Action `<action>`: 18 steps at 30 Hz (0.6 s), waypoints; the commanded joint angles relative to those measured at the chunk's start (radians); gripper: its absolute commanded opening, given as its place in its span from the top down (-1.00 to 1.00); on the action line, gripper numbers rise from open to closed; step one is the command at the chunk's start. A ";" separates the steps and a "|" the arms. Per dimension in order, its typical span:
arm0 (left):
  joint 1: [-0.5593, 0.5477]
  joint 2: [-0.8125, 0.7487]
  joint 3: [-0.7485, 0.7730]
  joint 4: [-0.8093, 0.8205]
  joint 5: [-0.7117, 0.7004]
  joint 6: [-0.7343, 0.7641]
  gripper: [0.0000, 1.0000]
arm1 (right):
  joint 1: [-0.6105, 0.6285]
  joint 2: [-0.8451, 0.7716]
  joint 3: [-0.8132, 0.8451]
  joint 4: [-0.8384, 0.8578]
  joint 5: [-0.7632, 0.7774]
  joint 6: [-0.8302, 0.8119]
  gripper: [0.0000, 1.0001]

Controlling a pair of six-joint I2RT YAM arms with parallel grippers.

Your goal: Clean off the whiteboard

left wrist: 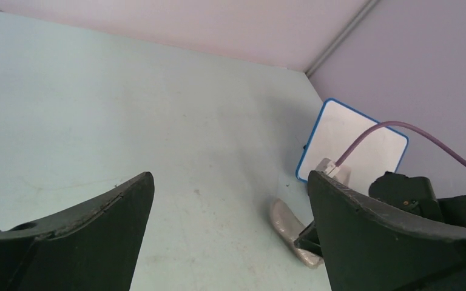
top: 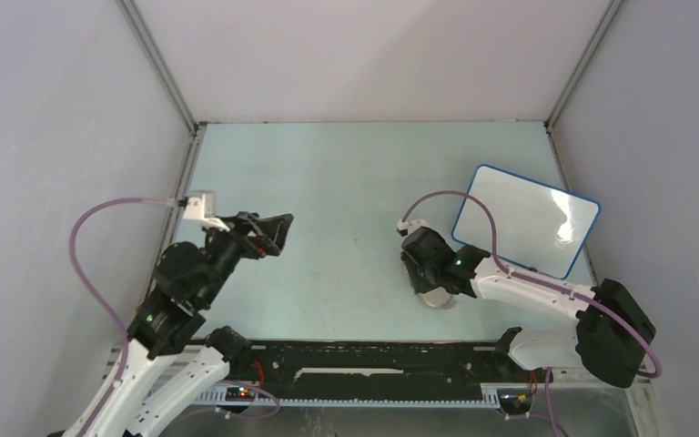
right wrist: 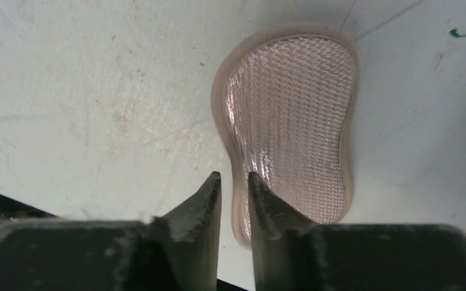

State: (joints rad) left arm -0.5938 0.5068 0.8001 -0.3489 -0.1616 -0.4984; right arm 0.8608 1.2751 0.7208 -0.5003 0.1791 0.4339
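Observation:
The whiteboard (top: 523,218) has a blue rim and a blank white face, and stands at the right rear; it also shows in the left wrist view (left wrist: 352,136). A grey-beige oval sponge pad (right wrist: 291,109) lies on the table in front of it (top: 439,299) (left wrist: 288,221). My right gripper (right wrist: 233,177) is opening, with a narrow gap, just above the pad. My left gripper (top: 268,232) is open wide and empty, held above the table's left side (left wrist: 230,176), well apart from the pad and the board.
Grey enclosure walls stand at the back and on both sides. The black rail (top: 373,360) with the arm bases runs along the near edge. A small green speck (right wrist: 458,33) lies on the table near the pad. Purple cables loop off both wrists.

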 commanded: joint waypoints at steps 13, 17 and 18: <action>-0.004 -0.085 0.379 -0.223 -0.185 0.104 -0.99 | -0.031 -0.540 0.555 -0.347 0.074 -0.209 -0.99; -0.004 -0.094 0.475 -0.231 -0.195 0.126 -0.99 | -0.032 -0.600 0.735 -0.374 0.130 -0.250 -0.99; -0.004 -0.095 0.497 -0.234 -0.198 0.129 -0.99 | -0.032 -0.608 0.778 -0.378 0.144 -0.260 -0.99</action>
State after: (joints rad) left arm -0.5934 0.4122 1.1919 -0.5690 -0.3294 -0.4175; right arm 0.8314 0.6971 1.3735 -0.7963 0.2459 0.2478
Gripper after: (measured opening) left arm 0.996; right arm 0.994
